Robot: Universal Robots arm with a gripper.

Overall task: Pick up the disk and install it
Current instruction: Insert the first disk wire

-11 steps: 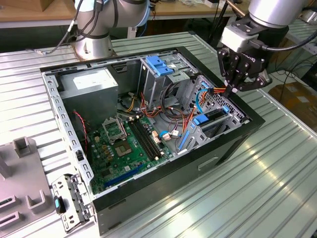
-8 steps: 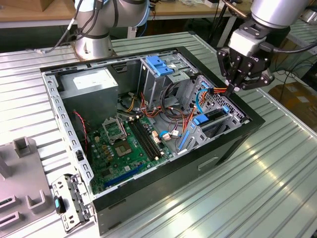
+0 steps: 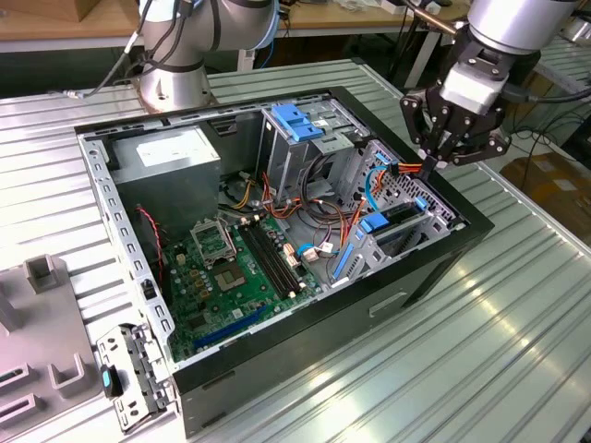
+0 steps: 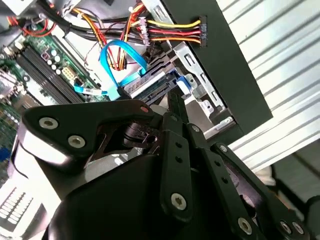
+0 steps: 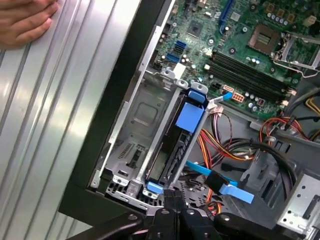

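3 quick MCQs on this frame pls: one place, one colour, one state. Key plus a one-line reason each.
1. Where is the disk?
A. In the drive bay inside the case
B. Outside the case
C. Held in the air above the case

2. What colour are the disk's end tabs?
A. Red
B. Blue
C. Yellow

3. What state is the case in?
A. Standing upright
B. Lying flat with its panel on
C. Lying flat, open on top

Key:
1 A: in the first wrist view the disk lies in the metal bay at the case's edge.
2 B: the tabs at both ends of the dark drive are bright blue.
3 C: the exterior view looks down at a slant onto the motherboard.
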